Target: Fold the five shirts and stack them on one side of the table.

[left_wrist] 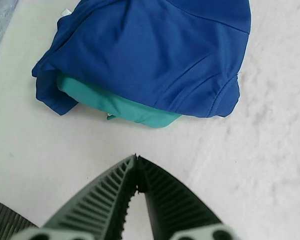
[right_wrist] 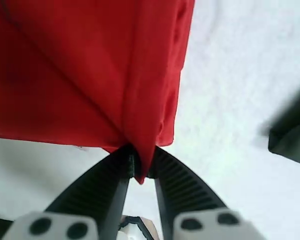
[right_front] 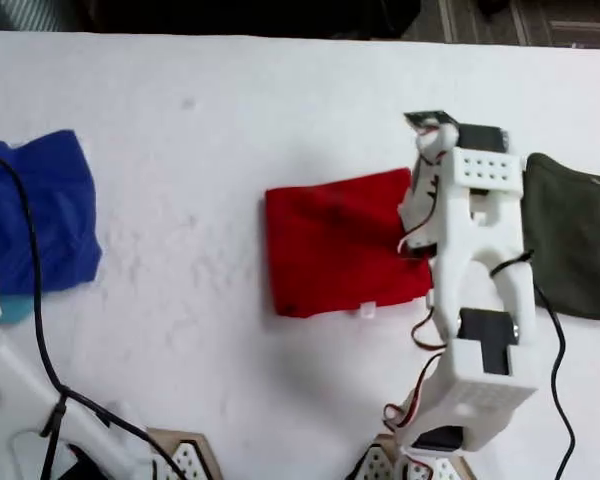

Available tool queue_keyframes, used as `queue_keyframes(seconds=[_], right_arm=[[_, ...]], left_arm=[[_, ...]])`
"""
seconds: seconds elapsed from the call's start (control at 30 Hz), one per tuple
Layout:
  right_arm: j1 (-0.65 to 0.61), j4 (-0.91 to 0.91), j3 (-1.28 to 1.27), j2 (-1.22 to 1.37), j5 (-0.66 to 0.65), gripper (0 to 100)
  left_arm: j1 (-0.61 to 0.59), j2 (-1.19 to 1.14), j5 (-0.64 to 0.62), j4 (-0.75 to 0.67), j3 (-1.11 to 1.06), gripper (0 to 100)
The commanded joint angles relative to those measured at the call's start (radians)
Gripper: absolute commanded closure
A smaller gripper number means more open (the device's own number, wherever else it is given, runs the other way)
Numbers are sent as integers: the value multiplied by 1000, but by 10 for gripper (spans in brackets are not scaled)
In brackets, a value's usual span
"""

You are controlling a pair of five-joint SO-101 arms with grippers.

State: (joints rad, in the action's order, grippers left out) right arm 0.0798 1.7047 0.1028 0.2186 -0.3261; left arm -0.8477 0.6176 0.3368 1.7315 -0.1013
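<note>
Pinching a folded red cloth shirt (right_wrist: 80,70) by its edge w/ the right gripper (right_wrist: 138,162); left gripper (left_wrist: 136,159) pressed together on nothing.

High view: red cloth shirt lies mid-way across the white table (right_front: 200,130), right arm (right_front: 475,260) over its edge; a crumpled blue cloth shirt (right_front: 40,215) sits atop a teal cloth shirt (right_front: 10,308) at one side, a dark olive cloth shirt (right_front: 575,235) at the other, beside the arm. Left wrist view: left gripper's jaws meet, just short of the blue/teal pile, not touching it. Right wrist view: right gripper nips a bunched fold at the shirt's edge. Judgement: fabric looks light, limp, prob. not slippery; lifted by one pt it'll likely sag & unfold, so grip thru all layers at a folded edge & drag it low.
</note>
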Motion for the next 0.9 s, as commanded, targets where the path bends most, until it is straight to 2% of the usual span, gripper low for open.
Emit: queue_keyframes(seconds=[0.0, 0.1, 0.3, 0.37, 0.5, 0.63, 0.7, 0.8, 0.87], right_arm=[[31, 7, 6, 19, -37, 974], [18, 8, 32, 31, -41, 941], [-41, 13, 83, -56, -41, 680], [-85, 13, 83, -116, -41, 623], [-186, -30, 83, -163, -40, 656], [-193, -85, 74, -143, -40, 825], [-189, -85, 71, -122, -40, 858], [-189, -79, 66, -77, -29, 775], [-189, -62, 66, -36, 49, 683]], left_arm=[[-1, 21, 6, -5, 38, 976], [-1, 21, 6, -8, 37, 976], [-1, 21, 6, -20, 37, 976], [-1, 21, 6, -20, 37, 976], [-1, 21, 6, -20, 37, 976], [-1, 21, 6, -20, 37, 976], [-1, 21, 6, -20, 37, 976], [-1, 21, 6, -20, 37, 976], [-1, 21, 6, -20, 34, 976]])
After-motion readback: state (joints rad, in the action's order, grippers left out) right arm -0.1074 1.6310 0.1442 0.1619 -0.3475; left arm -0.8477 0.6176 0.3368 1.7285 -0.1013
